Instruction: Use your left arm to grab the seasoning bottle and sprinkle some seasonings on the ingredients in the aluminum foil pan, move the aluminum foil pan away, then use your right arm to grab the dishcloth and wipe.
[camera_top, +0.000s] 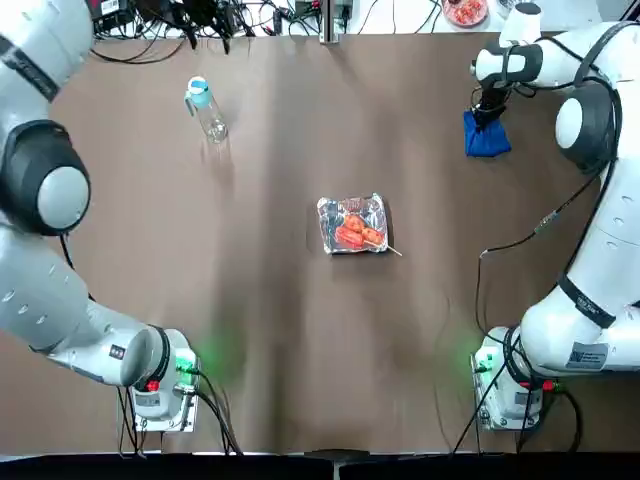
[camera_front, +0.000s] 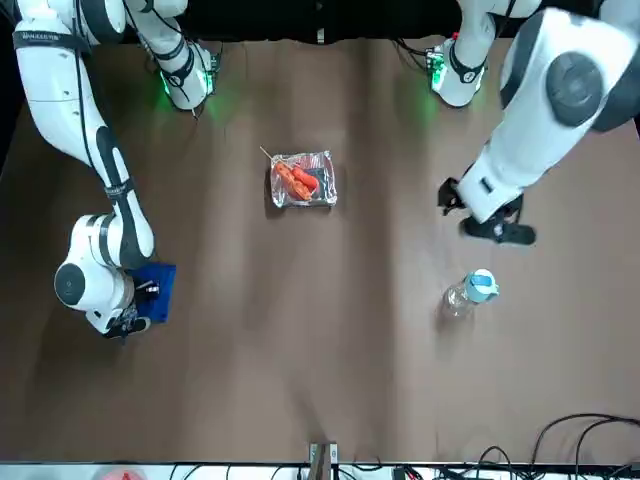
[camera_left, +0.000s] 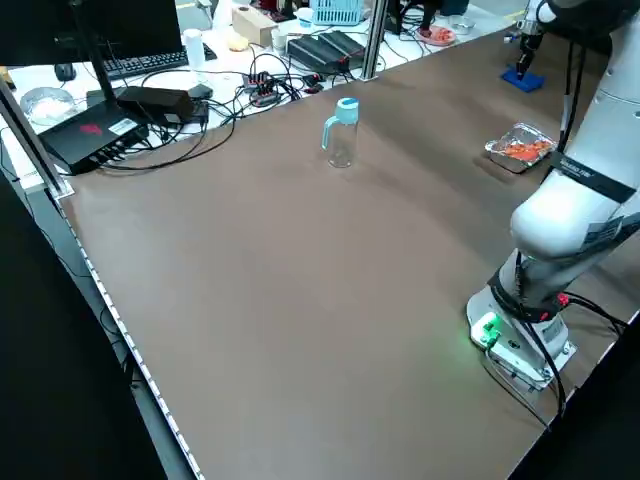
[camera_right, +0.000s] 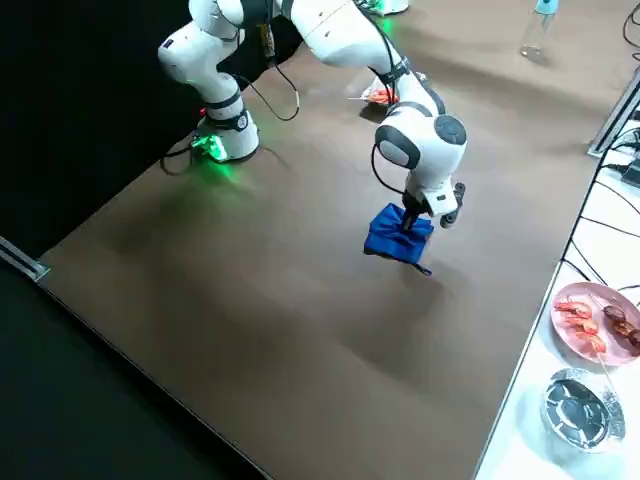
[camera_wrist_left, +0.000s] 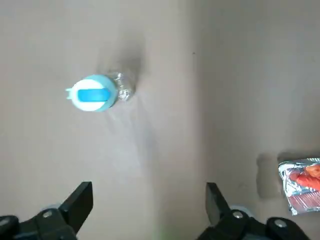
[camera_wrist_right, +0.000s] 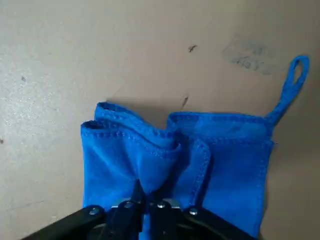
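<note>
— Look at the left arm (camera_top: 75, 310).
— Glossy white, banded in black, with a round pale joint cap (camera_top: 63, 197), a red spot (camera_top: 152, 385) and a green light (camera_top: 187, 362) low down.
— And on the right arm (camera_top: 600, 300)?
— Equally white, strung with black cables (camera_top: 616, 130).
— See the left gripper (camera_wrist_left: 150, 189)?
— Black, blocky, dotted with silvery screws (camera_wrist_left: 237, 214).
— Compare the right gripper (camera_wrist_right: 142, 192).
— Black too, similarly screwed.

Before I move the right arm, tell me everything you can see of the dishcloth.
The dishcloth is bright blue, soft-looking fabric with stitched edges and a thin hanging loop at one corner. It is bunched and creased where the right gripper's fingers pinch it, with folds standing up beside them and a flatter part on the loop side. It lies on the brown tabletop, at the robot's right, farther from the arm bases than the foil pan, and apart from it.
</note>
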